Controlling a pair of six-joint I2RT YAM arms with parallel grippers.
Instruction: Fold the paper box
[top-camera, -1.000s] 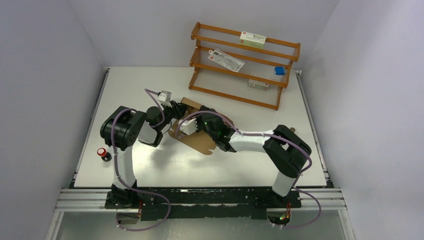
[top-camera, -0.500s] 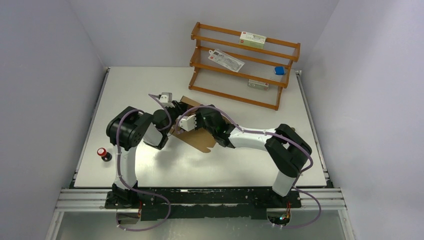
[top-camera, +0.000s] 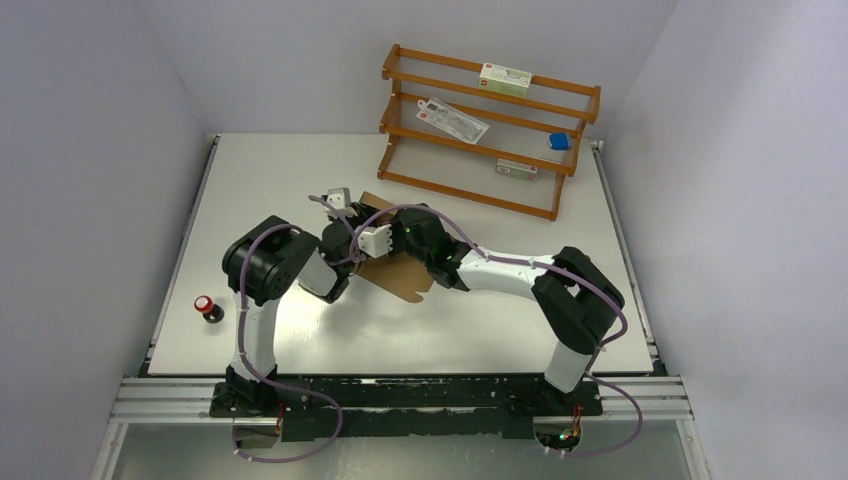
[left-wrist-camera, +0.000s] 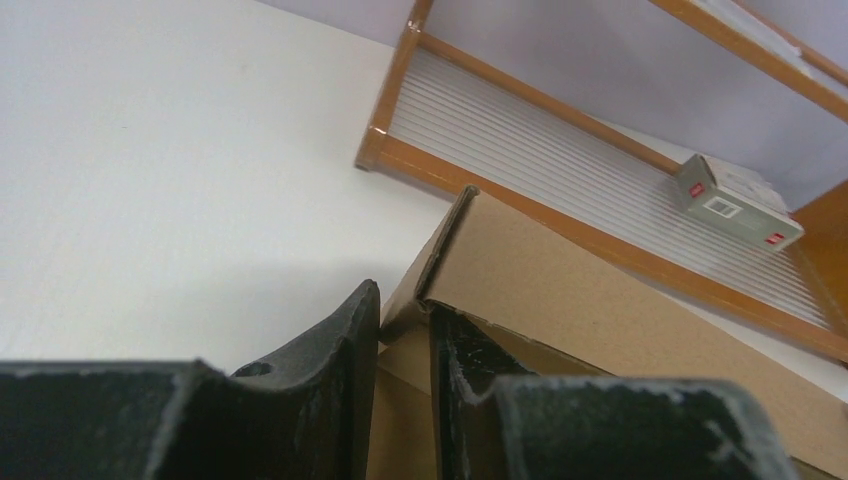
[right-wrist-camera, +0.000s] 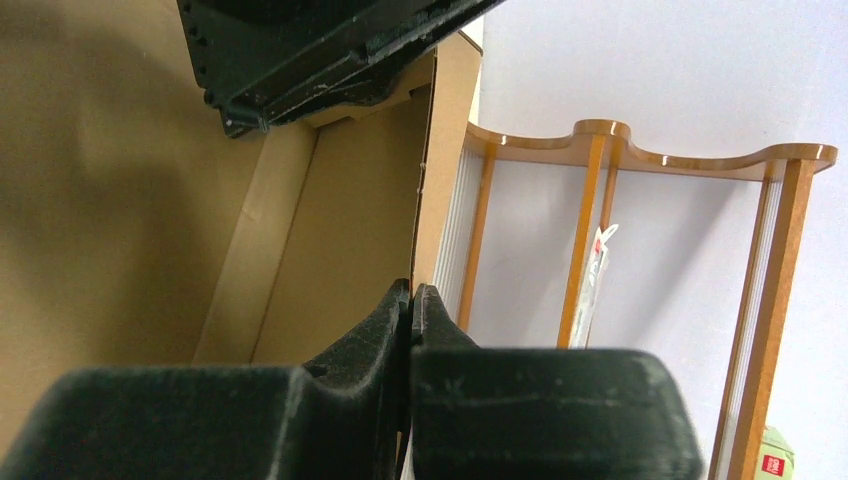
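Toward the middle of the overhead frame, both arms meet over the plain brown cardboard paper box (top-camera: 402, 275), which sits on the white table (top-camera: 280, 170). Your left gripper (left-wrist-camera: 400, 330) has its black fingers narrowly apart, pinching a raised corner of one side wall. Your right gripper (right-wrist-camera: 411, 300) is pressed together at the rim of another upright wall; whether any card is caught in that pinch you cannot tell. I judge the job roughly halfway: walls stand and an inside corner has formed, but part of the sheet lies flat toward the lower centre, not yet folded up. Farther up the frame, the orange wooden shelf rack (top-camera: 490, 130) stands well apart from the work.
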